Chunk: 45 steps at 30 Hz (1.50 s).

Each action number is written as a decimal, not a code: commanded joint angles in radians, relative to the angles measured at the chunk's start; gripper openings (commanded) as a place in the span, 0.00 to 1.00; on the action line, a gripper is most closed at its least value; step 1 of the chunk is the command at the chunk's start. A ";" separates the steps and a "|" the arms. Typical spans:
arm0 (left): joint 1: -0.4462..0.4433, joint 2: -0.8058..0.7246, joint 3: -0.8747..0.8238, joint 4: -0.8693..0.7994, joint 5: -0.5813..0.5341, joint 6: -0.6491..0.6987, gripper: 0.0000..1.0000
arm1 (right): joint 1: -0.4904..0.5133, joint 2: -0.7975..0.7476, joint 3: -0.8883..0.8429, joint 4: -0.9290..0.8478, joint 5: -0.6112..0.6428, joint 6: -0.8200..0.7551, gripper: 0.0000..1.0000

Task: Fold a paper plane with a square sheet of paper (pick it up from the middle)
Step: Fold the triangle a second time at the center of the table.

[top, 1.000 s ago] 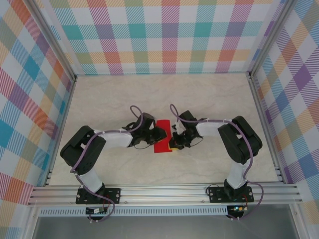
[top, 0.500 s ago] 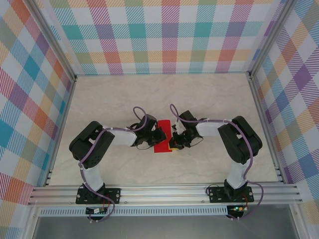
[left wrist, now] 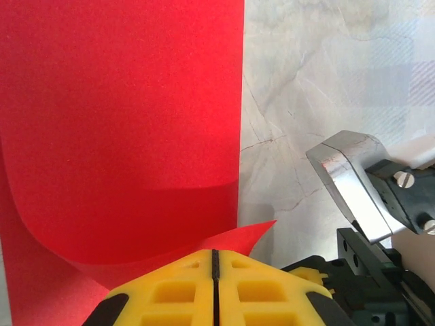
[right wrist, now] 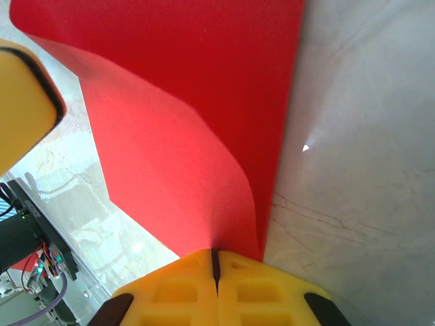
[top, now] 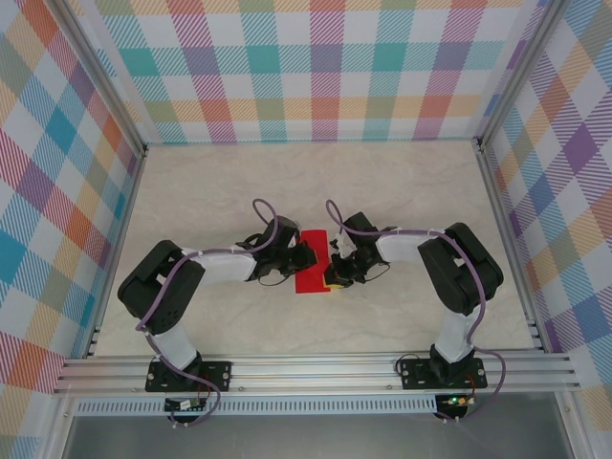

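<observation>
One gripper clamped on square sheet of paper [top: 312, 277]: left gripper [left wrist: 214, 261] empty, right gripper [right wrist: 215, 261] pinches one edge, curled off table [top: 382, 182].

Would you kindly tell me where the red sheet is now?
Top view: the red sheet sits at the middle of the table, between the left gripper and right gripper, only the right one pinching it.

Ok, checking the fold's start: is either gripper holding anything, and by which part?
One pinches the red sheet: right gripper at a curled-up edge, left gripper holding nothing.
</observation>
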 commanded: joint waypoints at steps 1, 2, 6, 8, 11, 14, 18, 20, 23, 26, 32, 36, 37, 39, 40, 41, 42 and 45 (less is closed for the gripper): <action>-0.002 0.014 -0.005 -0.007 -0.026 0.030 0.07 | 0.010 0.072 -0.035 -0.084 0.103 0.006 0.05; -0.001 0.023 -0.008 -0.005 -0.028 0.030 0.07 | 0.009 0.074 -0.035 -0.083 0.102 0.005 0.05; 0.002 0.050 -0.011 -0.009 -0.049 0.036 0.06 | 0.009 0.076 -0.035 -0.086 0.103 0.002 0.05; 0.005 0.060 -0.022 -0.001 -0.057 0.036 0.06 | 0.009 0.076 -0.037 -0.085 0.103 0.002 0.05; 0.011 0.073 -0.037 0.016 -0.065 0.037 0.06 | 0.010 0.077 -0.039 -0.087 0.104 0.003 0.05; 0.012 0.080 -0.054 0.031 -0.068 0.037 0.05 | 0.009 0.073 -0.041 -0.091 0.107 0.003 0.05; 0.022 0.070 -0.065 0.034 -0.070 0.042 0.06 | 0.009 0.072 -0.040 -0.095 0.108 -0.001 0.05; 0.025 0.054 -0.064 0.040 -0.056 0.047 0.06 | 0.010 0.072 -0.039 -0.094 0.109 0.000 0.05; 0.030 0.032 -0.046 0.024 -0.053 0.067 0.07 | 0.009 0.074 -0.039 -0.091 0.108 0.002 0.05; 0.036 0.022 -0.029 0.008 -0.056 0.091 0.09 | 0.009 0.074 -0.040 -0.087 0.108 0.002 0.05; 0.046 0.062 -0.029 0.020 -0.061 0.099 0.11 | 0.010 0.084 -0.039 -0.084 0.103 0.003 0.05; 0.057 0.054 -0.069 0.070 -0.058 0.072 0.11 | 0.009 0.084 -0.040 -0.083 0.103 0.004 0.05; 0.063 0.047 -0.074 0.076 -0.056 0.068 0.11 | 0.009 0.084 -0.041 -0.082 0.103 0.004 0.05; 0.071 0.038 -0.076 0.080 -0.052 0.063 0.11 | 0.009 0.085 -0.041 -0.082 0.103 0.003 0.05; 0.076 0.035 -0.071 0.072 -0.055 0.066 0.11 | 0.009 0.086 -0.041 -0.082 0.102 0.002 0.05; 0.080 0.034 -0.067 0.063 -0.059 0.068 0.11 | 0.009 0.087 -0.041 -0.080 0.100 0.003 0.05; 0.083 0.033 -0.064 0.062 -0.056 0.069 0.11 | 0.009 0.087 -0.042 -0.080 0.100 0.004 0.05; 0.095 0.038 -0.065 0.064 -0.055 0.065 0.11 | 0.009 0.088 -0.042 -0.080 0.097 0.002 0.05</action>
